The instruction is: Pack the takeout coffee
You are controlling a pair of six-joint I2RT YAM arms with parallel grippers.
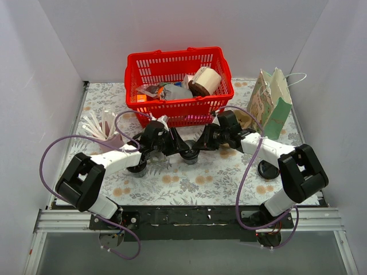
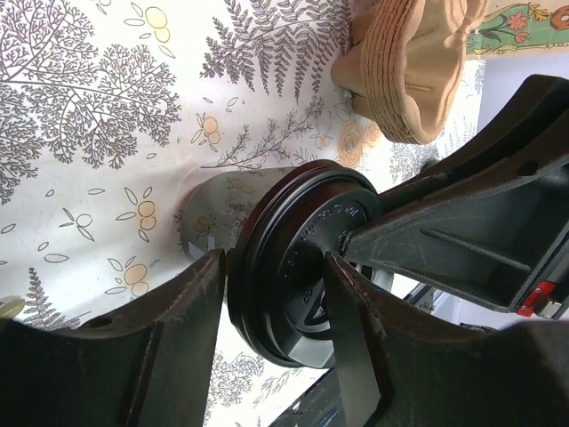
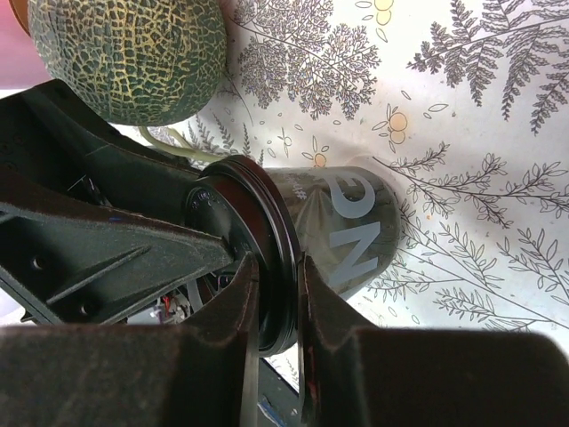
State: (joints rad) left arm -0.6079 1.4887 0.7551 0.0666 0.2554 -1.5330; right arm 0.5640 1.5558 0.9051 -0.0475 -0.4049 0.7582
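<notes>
A grey takeout coffee cup (image 1: 190,156) with a black lid (image 2: 302,267) stands on the floral table cover between both arms. My left gripper (image 2: 276,302) reaches it from the left. One finger (image 2: 200,311) lies against the lid's rim and the other finger (image 2: 351,329) lies across the lid's top. My right gripper (image 3: 280,294) comes from the right and is pinched on the lid's rim (image 3: 276,267), just above the printed cup wall (image 3: 356,231). In the top view the left gripper (image 1: 179,148) and right gripper (image 1: 200,146) meet over the cup.
A second dark cup (image 1: 137,167) stands by the left arm and a loose black lid (image 1: 268,169) lies near the right arm. Behind are a red basket (image 1: 179,54) of goods, a paper bag (image 1: 272,103), white paper pieces (image 1: 100,129) and a melon (image 3: 133,53).
</notes>
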